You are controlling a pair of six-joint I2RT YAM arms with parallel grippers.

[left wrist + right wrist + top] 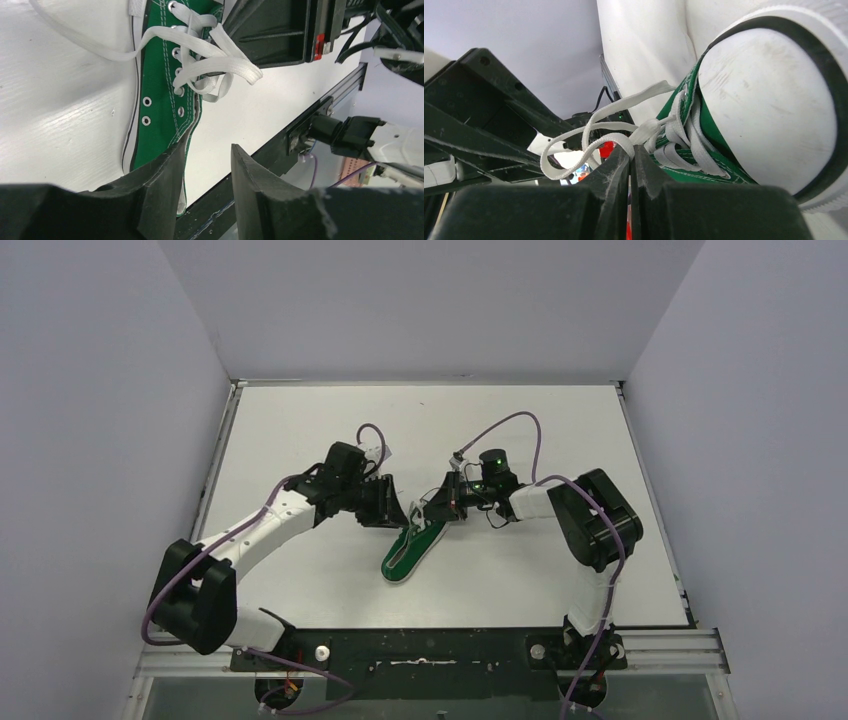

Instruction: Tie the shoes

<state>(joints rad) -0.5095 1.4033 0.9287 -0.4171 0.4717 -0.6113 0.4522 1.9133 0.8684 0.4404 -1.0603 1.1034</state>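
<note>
A small green canvas low-top sneaker (412, 552) lies diagonally near the middle of the white desk (300, 430), sole down, its white rubber toe cap (769, 105) at the far-right end. Its long white laces (220, 67) run loosely through the silver eyelets and remain untied, bunched in slack loops over the tongue, with one strand trailing off across the desk. A white sole rim (131, 135) edges the green upper, and one lace loop is pinched at the closed tips of the right end effector (631, 152).
</note>
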